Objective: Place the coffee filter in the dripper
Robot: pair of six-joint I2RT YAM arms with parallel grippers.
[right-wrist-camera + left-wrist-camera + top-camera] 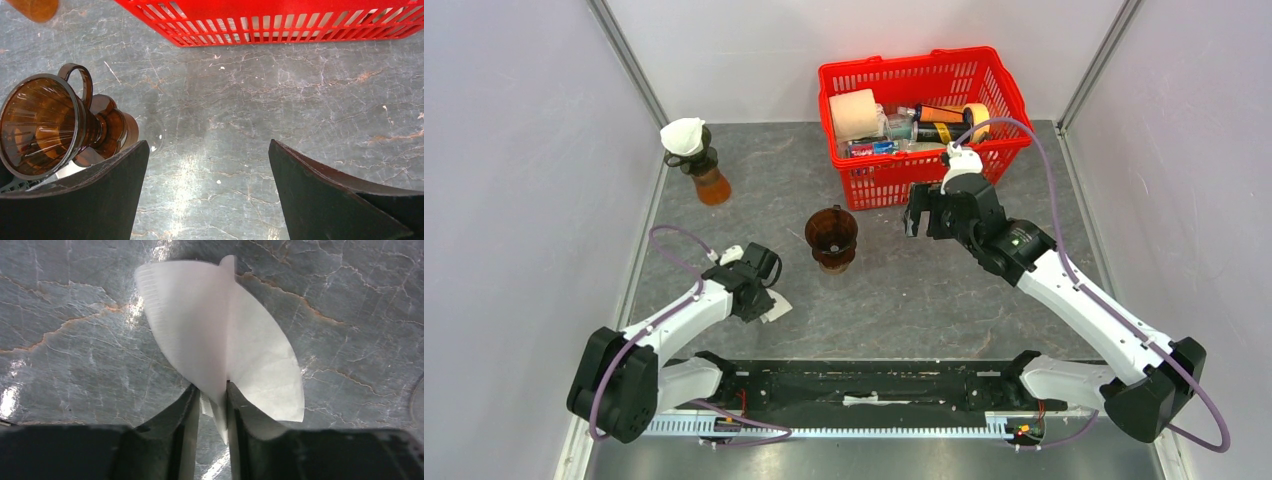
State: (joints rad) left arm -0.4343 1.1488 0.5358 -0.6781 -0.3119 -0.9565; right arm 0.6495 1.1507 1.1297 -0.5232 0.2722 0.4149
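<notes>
I have the left arm low over the grey marbled worktop (904, 300), and its fingers (185, 410) stand close together with the white paper coffee filter (200, 325) between them. In the left wrist view the paper's near, narrow part sits in the slim gap and looks touched on both sides, so I read this as a pinch on the filter. I cannot tell how firm it is. The rest of the filter fans away from the fingers, bowed up along a fold. Its far part appears to lie on or just above the worktop.

What matters for the coming move is where the brown translucent cone dripper (831, 238) lies. In the top view it is ahead of the left gripper (762, 292) and off to its right, near but clearly apart. It stands upright with its mouth open to the ceiling. The filter's long axis runs outward from the fingers, so I judge its broad end will lead on the way there. It will need tipping so the narrow end goes down into the cone.

The right gripper (207, 145) holds nothing, and its fingers are spread wide. It hangs just on the other side of the dripper, in front of the red plastic basket (894, 185). It is about as near the dripper as the left gripper is, but only the left has the filter.
</notes>
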